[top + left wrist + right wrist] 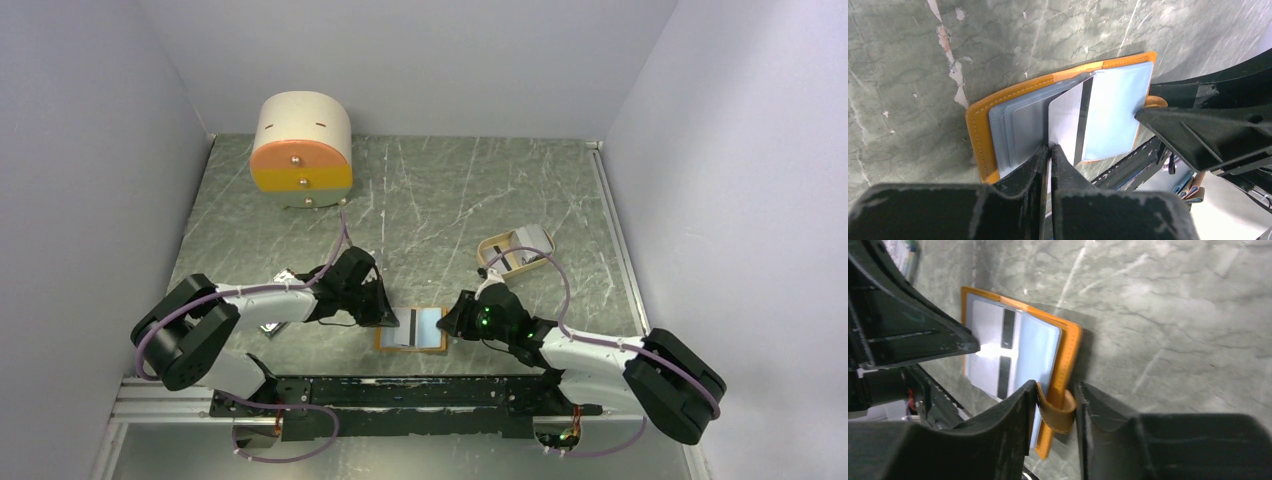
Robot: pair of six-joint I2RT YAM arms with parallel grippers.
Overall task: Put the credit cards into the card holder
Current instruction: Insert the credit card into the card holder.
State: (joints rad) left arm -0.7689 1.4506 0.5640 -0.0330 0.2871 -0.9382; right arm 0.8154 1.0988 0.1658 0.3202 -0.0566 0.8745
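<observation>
The orange card holder (410,343) lies open near the table's front edge, pale blue pockets up (1013,130). My left gripper (1050,148) is shut on a pale credit card with a dark stripe (1068,117). The card stands over the holder's middle fold and partly between the pockets. In the top view the left gripper (386,318) is at the holder's left side. My right gripper (1055,407) is at its right side (455,318), the jaws closing around the snap tab (1058,412) and the holder's orange edge (1070,340). The card (993,347) also shows there.
A tan oval tray (497,243) holding more pale cards sits behind the right arm. The round cream-and-orange drawer box (302,150) stands at the back left. A black rail (420,392) runs along the near edge, just in front of the holder.
</observation>
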